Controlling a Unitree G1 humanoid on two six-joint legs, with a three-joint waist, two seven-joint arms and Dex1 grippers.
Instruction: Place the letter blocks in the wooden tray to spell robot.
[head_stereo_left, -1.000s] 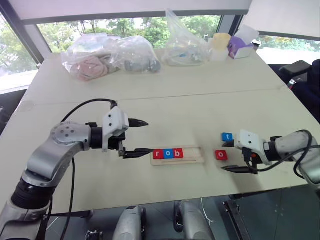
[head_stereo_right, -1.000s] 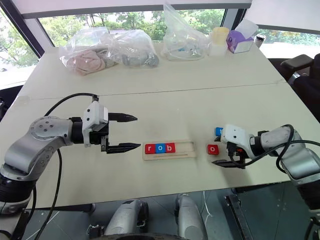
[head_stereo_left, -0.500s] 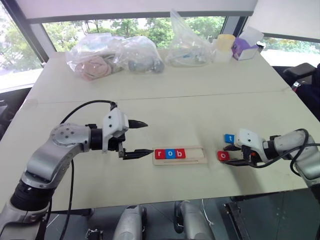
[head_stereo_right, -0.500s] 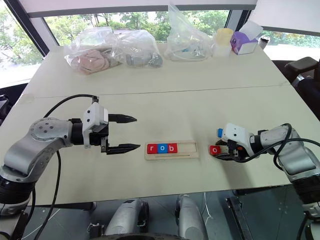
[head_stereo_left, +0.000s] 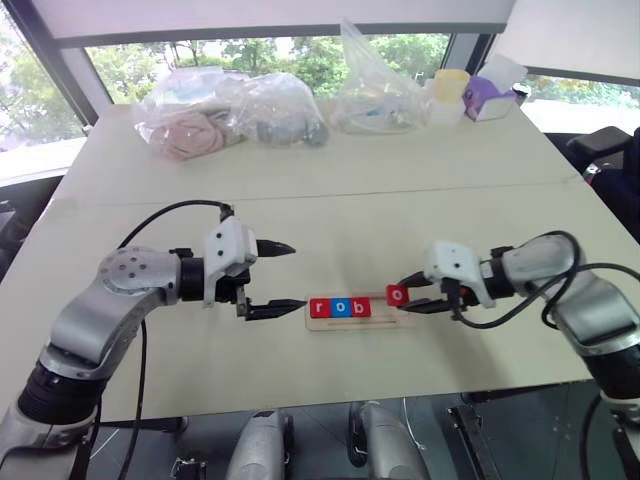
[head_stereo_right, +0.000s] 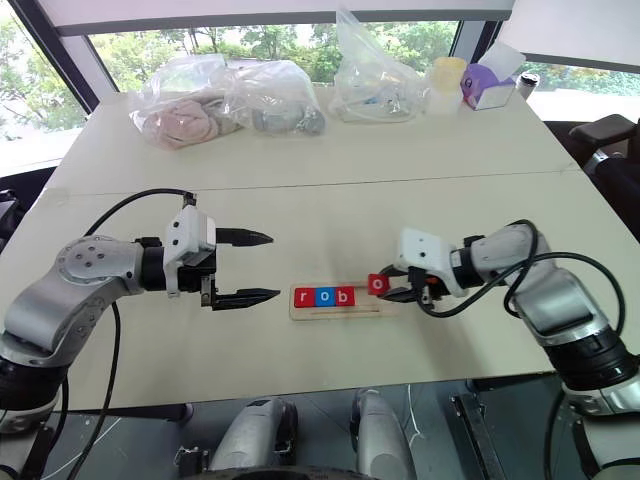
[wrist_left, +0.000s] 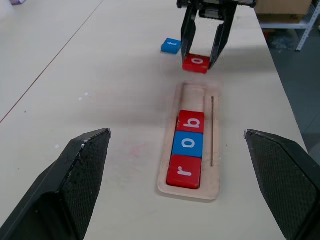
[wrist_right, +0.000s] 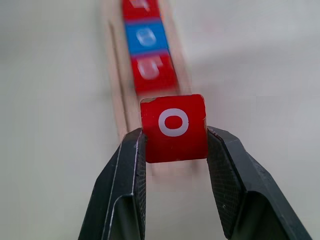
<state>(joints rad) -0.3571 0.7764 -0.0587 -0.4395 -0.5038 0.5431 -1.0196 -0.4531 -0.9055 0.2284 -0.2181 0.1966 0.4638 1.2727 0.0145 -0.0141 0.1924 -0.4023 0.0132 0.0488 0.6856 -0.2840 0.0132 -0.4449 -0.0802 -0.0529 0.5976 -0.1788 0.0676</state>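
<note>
Nearest, the left hand (head_stereo_left: 272, 275) hangs with its two black fingers spread wide and nothing between them, its lower fingertip just short of the near end of the wooden tray (head_stereo_left: 400, 318). In the tray lie three letter blocks side by side: a red r (head_stereo_left: 319, 308), a blue o (head_stereo_left: 341, 307) and a red b (head_stereo_left: 362, 306); the tray's other end is partly covered by the right hand (head_stereo_left: 404, 293). That hand pinches a red o block (head_stereo_right: 377, 284) by two opposite edges and holds it over the tray's open part, just beside the b; whether it touches the wood cannot be told. In the right wrist view the three seated blocks beyond the held one are blurred and their letters hard to read.

A second ago the right hand stood open near the table's right edge, with the red o lying on the table; since then it has closed on the block and carried it over to the tray. The left hand has kept its place.

The blue t block (wrist_left: 171, 45) lies on the pale table (head_stereo_left: 400, 200), apart from the tray. At the far edge sit clear plastic bags (head_stereo_left: 225, 110), a yellow cup (head_stereo_left: 445, 85) and a purple box (head_stereo_left: 485, 98), with windows and trees beyond.
</note>
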